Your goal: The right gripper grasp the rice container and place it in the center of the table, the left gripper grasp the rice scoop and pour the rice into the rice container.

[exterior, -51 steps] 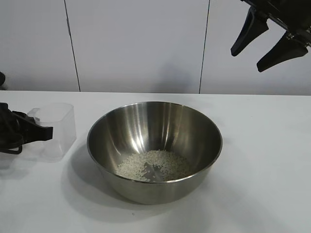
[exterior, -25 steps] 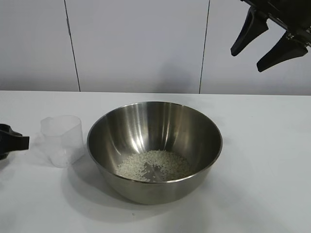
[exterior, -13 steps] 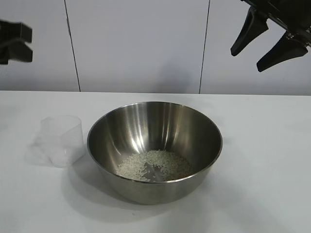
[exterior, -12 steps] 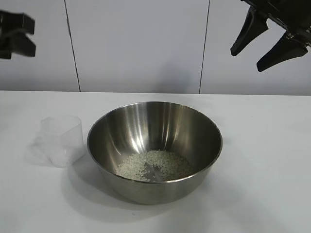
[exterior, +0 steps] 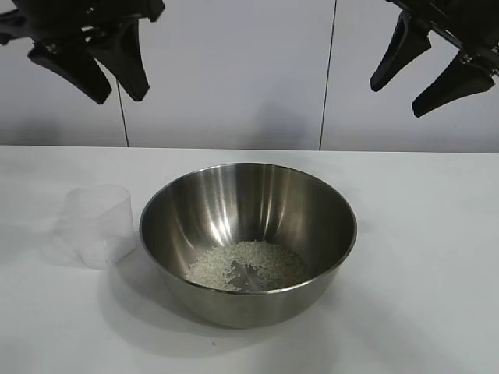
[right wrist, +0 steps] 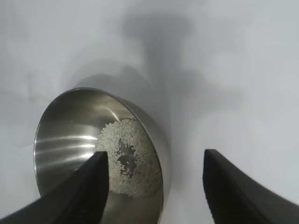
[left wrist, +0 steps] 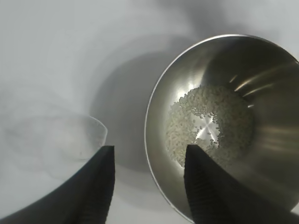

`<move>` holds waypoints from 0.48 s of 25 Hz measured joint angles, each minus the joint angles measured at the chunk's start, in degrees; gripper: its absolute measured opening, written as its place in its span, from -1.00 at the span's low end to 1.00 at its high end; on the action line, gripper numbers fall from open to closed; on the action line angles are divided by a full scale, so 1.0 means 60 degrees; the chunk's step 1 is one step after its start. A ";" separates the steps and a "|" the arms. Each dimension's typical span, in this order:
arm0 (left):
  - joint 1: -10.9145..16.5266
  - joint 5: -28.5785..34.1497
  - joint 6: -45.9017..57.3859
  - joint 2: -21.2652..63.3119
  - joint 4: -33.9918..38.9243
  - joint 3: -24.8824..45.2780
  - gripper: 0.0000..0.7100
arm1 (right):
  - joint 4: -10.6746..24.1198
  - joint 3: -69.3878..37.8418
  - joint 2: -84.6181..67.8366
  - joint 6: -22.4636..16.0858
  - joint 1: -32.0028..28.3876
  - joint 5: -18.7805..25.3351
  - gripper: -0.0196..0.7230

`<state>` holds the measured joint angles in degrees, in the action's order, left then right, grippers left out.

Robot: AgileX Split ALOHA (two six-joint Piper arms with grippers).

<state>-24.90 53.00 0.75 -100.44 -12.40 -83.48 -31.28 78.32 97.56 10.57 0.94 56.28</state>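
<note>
Steel bowl [exterior: 248,241] sits mid-surface [exterior: 421,257], rice [exterior: 245,265] heaped in its bottom. Clear measuring cup [exterior: 97,226] stands just beside it. Left pincer [exterior: 109,74] hangs high, spread wide, empty; right pincer [exterior: 429,70] likewise.

The white table [exterior: 421,257] carries the rice container [exterior: 248,243], with the rice scoop [exterior: 100,226] just beside it.

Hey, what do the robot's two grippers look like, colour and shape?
Both are matt black. The left gripper and the right gripper each have two long, flat, angular fingers tapering to blunt tips. No cables, labels or markings show on either.
</note>
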 joint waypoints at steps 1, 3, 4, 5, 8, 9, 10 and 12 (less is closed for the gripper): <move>0.0000 0.0012 0.0021 -0.0129 -0.0201 -0.0120 -0.03 | 0.0000 0.0000 0.0000 0.0029 0.0034 0.0063 0.15; 0.0000 0.0053 0.0034 -0.0303 -0.0695 -0.0296 -0.03 | 0.0000 0.0000 0.0000 0.0076 0.0102 0.0207 0.15; 0.0000 0.0081 0.0034 -0.0355 -0.0862 -0.0361 -0.03 | -0.0007 0.0000 0.0000 0.0108 0.0148 0.0241 0.15; 0.0000 0.0098 0.0034 -0.0364 -0.1017 -0.0407 -0.02 | -0.0007 0.0000 0.0000 0.0116 0.0187 0.0250 0.15; 0.0000 0.0172 -0.0002 -0.0364 -0.1226 -0.0558 0.06 | -0.0007 0.0000 0.0000 0.0168 0.0222 0.0308 0.15; 0.0000 0.0162 -0.0045 -0.0364 -0.1302 -0.0604 0.10 | -0.0007 0.0000 0.0000 0.0168 0.0222 0.0329 0.15; 0.0000 0.0162 -0.0124 -0.0364 -0.1338 -0.0627 0.13 | -0.0007 0.0000 0.0000 0.0168 0.0222 0.0351 0.15; 0.0000 0.0173 -0.0124 -0.0364 -0.1367 -0.0660 0.17 | 0.0002 0.0000 0.0000 0.0172 0.0222 0.0374 0.15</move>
<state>-24.90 54.03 0.00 -102.63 -20.61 -87.43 -31.27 78.32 97.56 11.60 2.27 58.52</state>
